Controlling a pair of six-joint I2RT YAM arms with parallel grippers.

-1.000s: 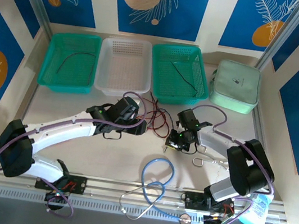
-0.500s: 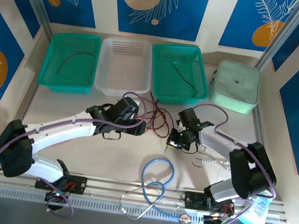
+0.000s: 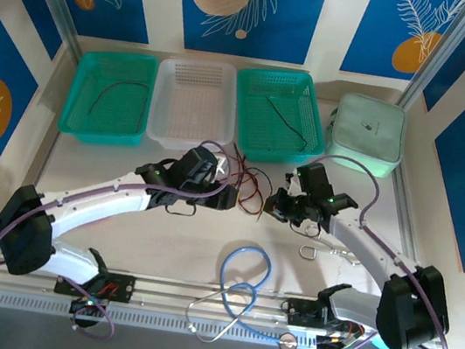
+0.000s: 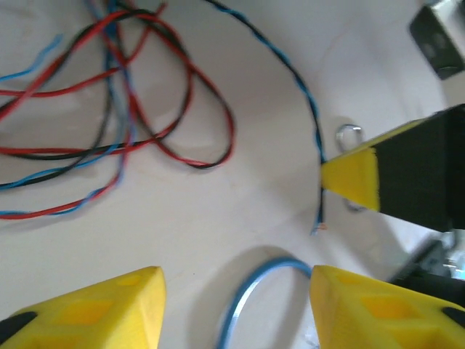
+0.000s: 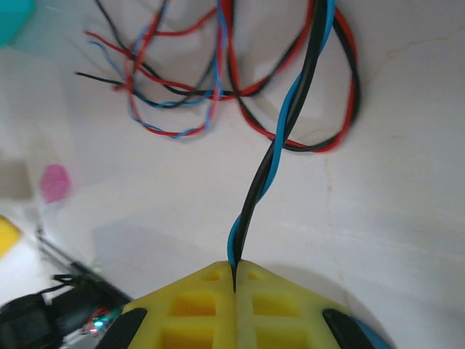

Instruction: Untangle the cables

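Just now my right claw (image 5: 235, 280) has pinched fully shut on the black-and-blue pair (image 5: 280, 145), a strand twisted like thin rope. The right arm has also stretched out, its elbow dropping toward the near right corner. That gives me one cable end in hand, and I judge I can start drawing it away from the knot. My left claw (image 4: 234, 283) has narrowed a little but stands partly open with nothing between its yellow fingers, hovering over the counter (image 3: 161, 234) just near of the tangle.

The cables (image 3: 245, 181) lie mid-counter between the two claws, near of the baskets. They are limp, glossy, hair-thin wires in red, black and blue, looping over each other in loose ovals. From the left wrist, the held pair arcs across pale, smooth counter to the right claw's tip. The light-blue tube (image 3: 244, 269) is much thicker and springy-looking, curled in a loop nearer the arm bases. Two teal baskets (image 3: 78, 88) of perforated plastic each hold a single dark wire already.
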